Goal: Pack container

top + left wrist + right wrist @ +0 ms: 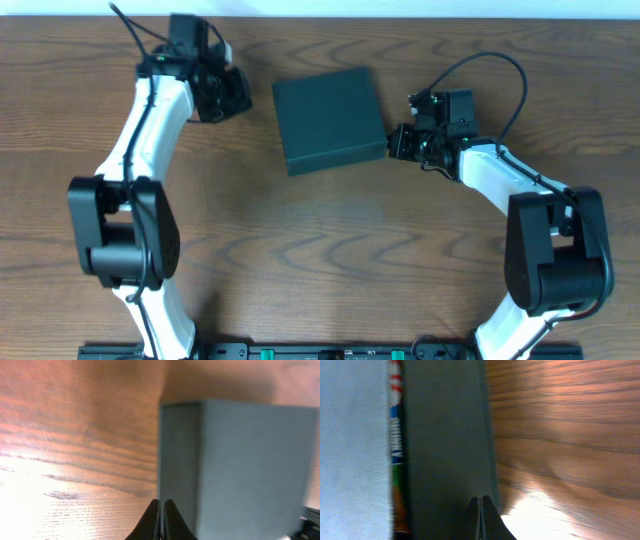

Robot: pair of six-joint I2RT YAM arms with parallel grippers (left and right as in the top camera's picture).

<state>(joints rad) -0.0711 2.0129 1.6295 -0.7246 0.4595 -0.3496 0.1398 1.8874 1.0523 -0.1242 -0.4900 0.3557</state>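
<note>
Container (330,120): dark matte square box, shallow, with flat lid (326,108) lowered over it. Lies flat on wooden surface (320,250), at mid-width toward the far edge, between the two arms, turned slightly askew to the wood grain.

Seen from the right wrist: lid as pale grey panel on the left, dark side wall (445,435) beside it, narrow gap between the two. Strip of bright packet print (396,460) shows in that gap, in red, blue, green and orange; lettering too cropped to read.

Left fingers (243,98): pressed together, holding nothing. Stand apart from the container's left side, over bare wood. Left wrist view shows tips (158,522) closed to a thin seam and aimed at the box's left side.

Right fingers (393,143): pressed together, holding nothing. Sit right against the container's right side, near its front corner. Right wrist view shows tips (478,519) along the bottom edge of the side wall; actual contact cannot be told.

Black cable (500,70): loops above the right wrist.
</note>
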